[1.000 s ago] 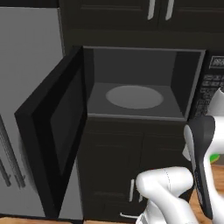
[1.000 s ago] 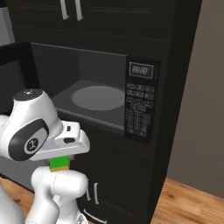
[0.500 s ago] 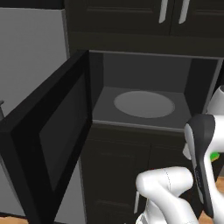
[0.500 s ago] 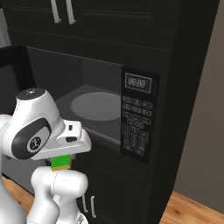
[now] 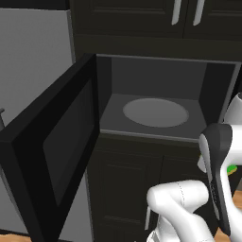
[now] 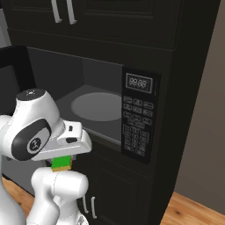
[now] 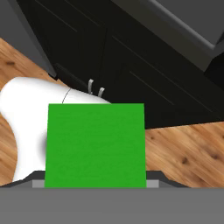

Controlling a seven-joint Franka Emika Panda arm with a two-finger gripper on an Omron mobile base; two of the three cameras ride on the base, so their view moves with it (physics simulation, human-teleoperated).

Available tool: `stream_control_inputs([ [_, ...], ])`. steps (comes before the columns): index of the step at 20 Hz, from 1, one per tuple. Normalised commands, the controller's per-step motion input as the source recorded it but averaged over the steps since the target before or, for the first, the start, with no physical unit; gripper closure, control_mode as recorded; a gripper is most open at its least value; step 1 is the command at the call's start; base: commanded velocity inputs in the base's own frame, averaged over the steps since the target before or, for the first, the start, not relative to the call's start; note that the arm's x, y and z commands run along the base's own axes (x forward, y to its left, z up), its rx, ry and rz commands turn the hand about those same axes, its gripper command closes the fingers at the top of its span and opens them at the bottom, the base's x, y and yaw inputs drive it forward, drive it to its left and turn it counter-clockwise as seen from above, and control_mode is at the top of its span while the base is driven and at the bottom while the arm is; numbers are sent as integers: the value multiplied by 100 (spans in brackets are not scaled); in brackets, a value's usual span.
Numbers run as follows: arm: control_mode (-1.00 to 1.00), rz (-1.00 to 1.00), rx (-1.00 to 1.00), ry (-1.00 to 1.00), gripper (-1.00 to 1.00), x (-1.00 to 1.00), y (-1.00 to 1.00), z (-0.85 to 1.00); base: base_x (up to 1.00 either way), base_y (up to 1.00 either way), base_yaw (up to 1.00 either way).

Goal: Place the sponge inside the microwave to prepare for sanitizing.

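Observation:
The microwave [image 5: 156, 78] stands open. Its grey interior holds a round pale turntable [image 5: 156, 112], and its black door [image 5: 56, 146] swings out to the left. In the right base view the keypad [image 6: 137, 132] sits right of the cavity and turntable [image 6: 96, 106]. My gripper [image 6: 61, 158] hangs under the white hand, below and in front of the microwave's opening, shut on the green sponge [image 6: 61, 164]. The hand view shows the sponge [image 7: 96, 144] as a flat green square that sits between the fingertips. A sliver of the sponge [image 5: 231, 169] peeks out beside the arm.
Dark upper cabinets with metal handles [image 5: 186, 12] sit above the microwave, and dark lower cabinet doors [image 5: 127, 189] below it. A grey fridge panel [image 5: 33, 61] stands at the left behind the open door. Wood floor [image 6: 193, 211] lies at the lower right.
The base has driven closer, so the microwave looms larger in both base views. The hand still holds the sponge in the same pose.

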Motion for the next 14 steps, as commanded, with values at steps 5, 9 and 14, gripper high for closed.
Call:
stream_control_inputs([
  [5, -100, 0, 0, -1, 100, -2, 2, 0, 0, 0, 0],
  [9, -100, -20, 1, -18, 100, -5, 23, 0, 0, 0, 0],
  [14, -100, -35, 7, -11, 100, 0, 16, 17, 0, 0, 0],
])
